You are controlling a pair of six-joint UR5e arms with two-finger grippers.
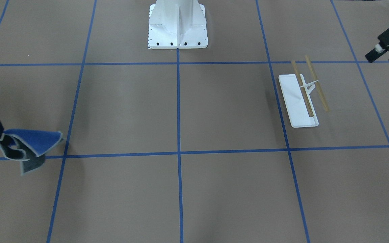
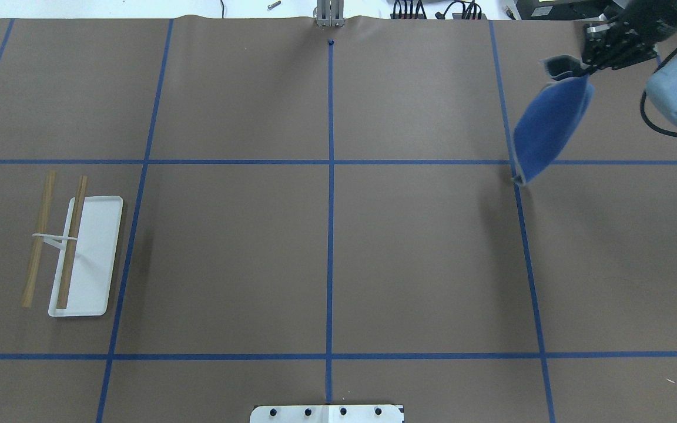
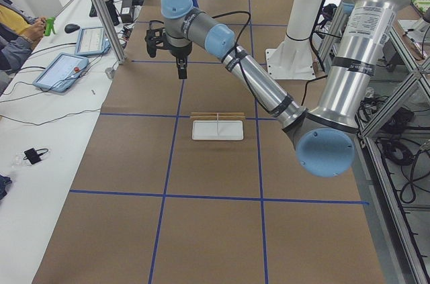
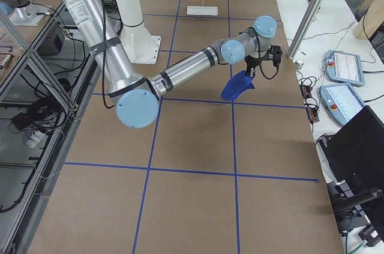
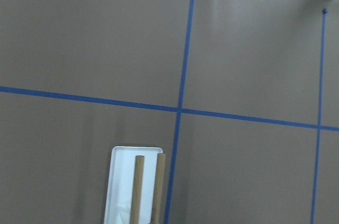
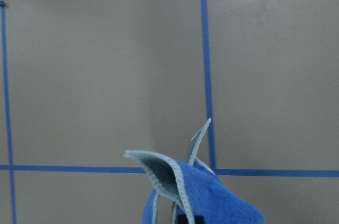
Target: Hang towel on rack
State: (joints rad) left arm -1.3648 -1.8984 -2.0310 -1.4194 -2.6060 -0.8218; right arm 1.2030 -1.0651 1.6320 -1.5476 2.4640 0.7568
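The towel (image 1: 34, 141) is royal blue with a grey edge and grey underside. It hangs folded from my right gripper (image 1: 2, 136), which is shut on its corner above the table, far from the rack. It also shows in the overhead view (image 2: 550, 126), under the right gripper (image 2: 579, 69), and in the right wrist view (image 6: 204, 195). The rack (image 1: 297, 101) stands bare on the other side of the table (image 2: 94, 252): a white tray base with two wooden rods. My left gripper (image 1: 382, 60) is open and empty, up beyond the rack. The left wrist view shows the rack's end (image 5: 122, 181).
The white bolted pedestal (image 1: 177, 30) stands at the robot's side of the table. Blue tape lines (image 2: 330, 235) grid the brown tabletop. Operators' tablets (image 4: 345, 65) and a metal post (image 4: 312, 11) line the far edge.
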